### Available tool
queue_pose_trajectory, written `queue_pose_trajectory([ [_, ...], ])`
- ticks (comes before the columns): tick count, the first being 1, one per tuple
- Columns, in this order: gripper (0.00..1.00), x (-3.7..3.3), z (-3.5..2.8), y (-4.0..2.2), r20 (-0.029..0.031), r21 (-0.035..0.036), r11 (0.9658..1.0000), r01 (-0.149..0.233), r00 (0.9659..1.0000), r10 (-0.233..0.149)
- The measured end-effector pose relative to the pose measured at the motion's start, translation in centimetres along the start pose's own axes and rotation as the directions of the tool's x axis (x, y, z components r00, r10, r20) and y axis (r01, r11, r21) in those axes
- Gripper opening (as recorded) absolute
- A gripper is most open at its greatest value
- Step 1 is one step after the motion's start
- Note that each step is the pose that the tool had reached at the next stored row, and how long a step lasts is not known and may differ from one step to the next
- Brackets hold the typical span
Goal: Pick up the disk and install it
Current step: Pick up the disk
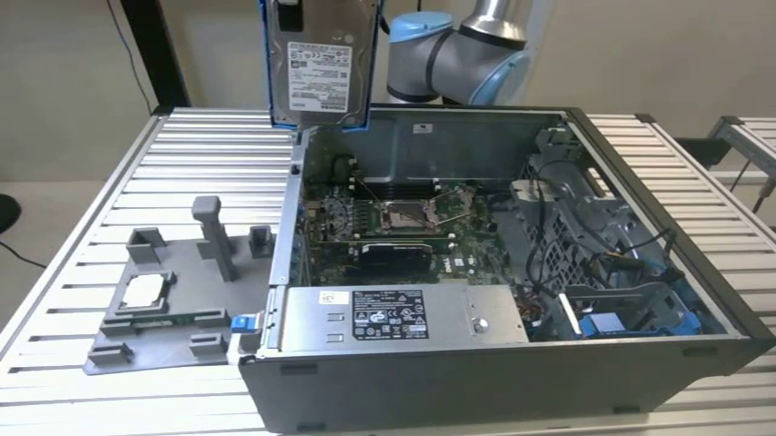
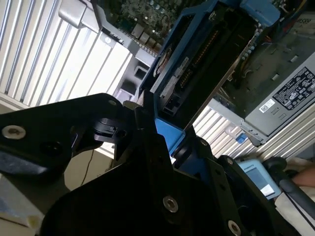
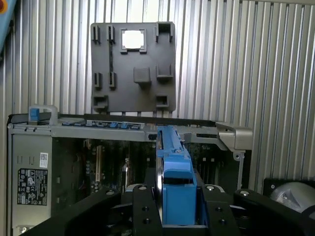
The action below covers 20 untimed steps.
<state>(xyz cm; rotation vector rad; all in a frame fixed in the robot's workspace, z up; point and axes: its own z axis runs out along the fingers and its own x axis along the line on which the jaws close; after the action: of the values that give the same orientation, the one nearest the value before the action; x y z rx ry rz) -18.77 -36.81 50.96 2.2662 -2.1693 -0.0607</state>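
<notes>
We hold the disk [image 1: 318,64] clamped in our end effector [image 3: 177,209], upright at the exterior view's upper left, over a back corner of the open case [image 1: 419,141]. Any tilt and its blue bracket [image 3: 176,182] could snag that corner.

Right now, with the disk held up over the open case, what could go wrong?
The gripper holds the disk by one end of its blue carrier, so it could tilt or slip. It hangs over the case wall top edge and could catch there on the way down. A drop could land on the bare motherboard.
</notes>
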Motion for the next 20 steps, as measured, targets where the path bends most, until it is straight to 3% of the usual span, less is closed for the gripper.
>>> queue_pose_trajectory([
  [14, 0.0, 0.24, -0.09, -2.74, 0.0001, -0.0021, 1.0, 0.0, 1.0, 0.0],
  [17, 0.0, 0.37, -0.1, -3.1, 0.0002, -0.002, 1.0, 0.0, 1.0, 0.0],
  [19, 0.0, 0.63, -0.1, -3.16, 0.0, 0.0014, 1.0, 0.0, 1.0, 0.0],
  [20, 0.0, 0.74, -0.09, -3.17, -0.0003, 0.0069, 1.0, 0.001, 1.0, -0.001],
])
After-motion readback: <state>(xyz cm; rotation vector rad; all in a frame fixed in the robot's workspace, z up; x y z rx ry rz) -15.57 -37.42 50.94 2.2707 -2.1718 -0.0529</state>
